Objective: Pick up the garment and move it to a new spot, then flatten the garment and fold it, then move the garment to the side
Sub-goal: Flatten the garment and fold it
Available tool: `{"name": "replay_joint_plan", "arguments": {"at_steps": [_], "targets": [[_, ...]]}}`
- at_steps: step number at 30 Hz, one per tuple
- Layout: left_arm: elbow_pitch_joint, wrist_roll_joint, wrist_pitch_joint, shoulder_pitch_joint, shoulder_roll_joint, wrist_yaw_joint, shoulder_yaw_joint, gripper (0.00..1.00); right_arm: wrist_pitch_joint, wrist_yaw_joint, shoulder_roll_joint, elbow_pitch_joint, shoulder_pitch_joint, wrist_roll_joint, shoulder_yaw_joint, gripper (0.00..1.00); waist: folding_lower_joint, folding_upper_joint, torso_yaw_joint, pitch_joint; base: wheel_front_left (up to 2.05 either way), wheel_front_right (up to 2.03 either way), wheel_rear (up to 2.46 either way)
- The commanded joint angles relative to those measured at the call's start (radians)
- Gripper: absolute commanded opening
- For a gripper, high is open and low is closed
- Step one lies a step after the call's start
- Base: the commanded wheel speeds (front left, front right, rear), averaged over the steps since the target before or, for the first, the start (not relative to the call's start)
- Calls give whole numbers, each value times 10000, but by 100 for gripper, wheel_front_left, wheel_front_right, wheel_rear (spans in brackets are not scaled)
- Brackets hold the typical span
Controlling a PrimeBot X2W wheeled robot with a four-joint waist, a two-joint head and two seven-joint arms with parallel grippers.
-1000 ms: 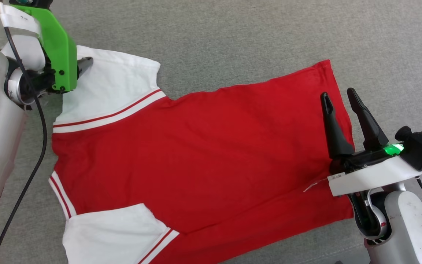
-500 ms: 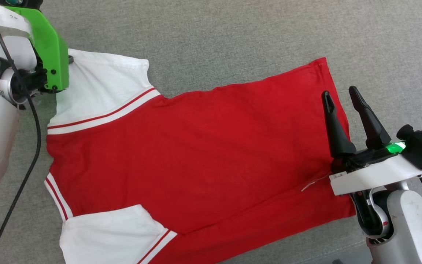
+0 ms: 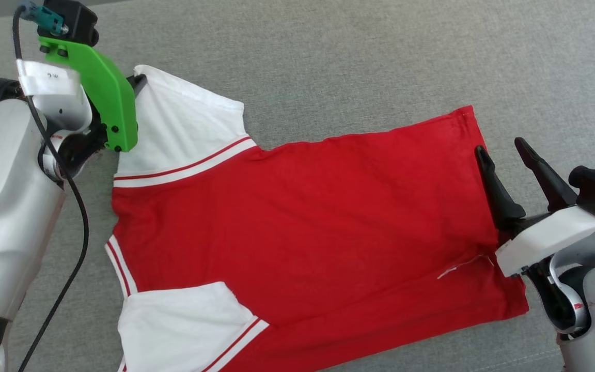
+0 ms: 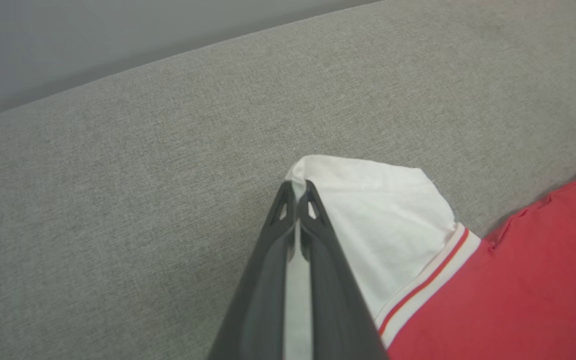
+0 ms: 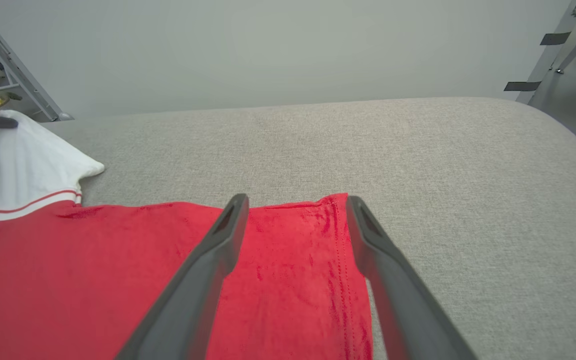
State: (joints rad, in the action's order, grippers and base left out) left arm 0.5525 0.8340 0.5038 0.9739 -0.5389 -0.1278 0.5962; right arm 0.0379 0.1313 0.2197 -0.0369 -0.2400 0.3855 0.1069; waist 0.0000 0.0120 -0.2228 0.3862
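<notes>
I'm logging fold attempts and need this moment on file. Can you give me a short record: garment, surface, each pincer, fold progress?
garment: red with white sleeves, spread out, no number showing
surface: grey woven fabric
left pincer: shut on the corner of the far white sleeve
right pincer: open, one finger over the red hem, the other over the grey; contact unclear
fold: begun, near sleeve folded in
</notes>
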Motion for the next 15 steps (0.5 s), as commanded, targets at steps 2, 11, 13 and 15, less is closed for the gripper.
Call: {"name": "replay_joint_plan", "arguments": {"at_steps": [2, 11, 13, 15], "targets": [[-569, 64, -178, -451, -148, -24, 33, 0, 932, -6, 277, -43, 133, -192, -65, 100, 0, -120, 612, -538, 0, 0, 0], [-4648, 279, -21, -2096, -595, 853, 47, 0, 6902, -6, 1774, -205, -1407, -109, -826, 100, 0, -120, 1650, -188, 0, 0, 0], [-5643, 205, -92, -2432, -719, 1195, 2, 0, 8108, -6, 1931, 364, -2102, -177, -704, 100, 0, -120, 1837, 79, 0, 0, 0], [-6029, 152, -104, -2497, -749, 1311, -1, 0, 8362, -6, 1981, 713, -2452, -270, -655, 100, 0, -120, 1947, 249, 0, 0, 0]]}}
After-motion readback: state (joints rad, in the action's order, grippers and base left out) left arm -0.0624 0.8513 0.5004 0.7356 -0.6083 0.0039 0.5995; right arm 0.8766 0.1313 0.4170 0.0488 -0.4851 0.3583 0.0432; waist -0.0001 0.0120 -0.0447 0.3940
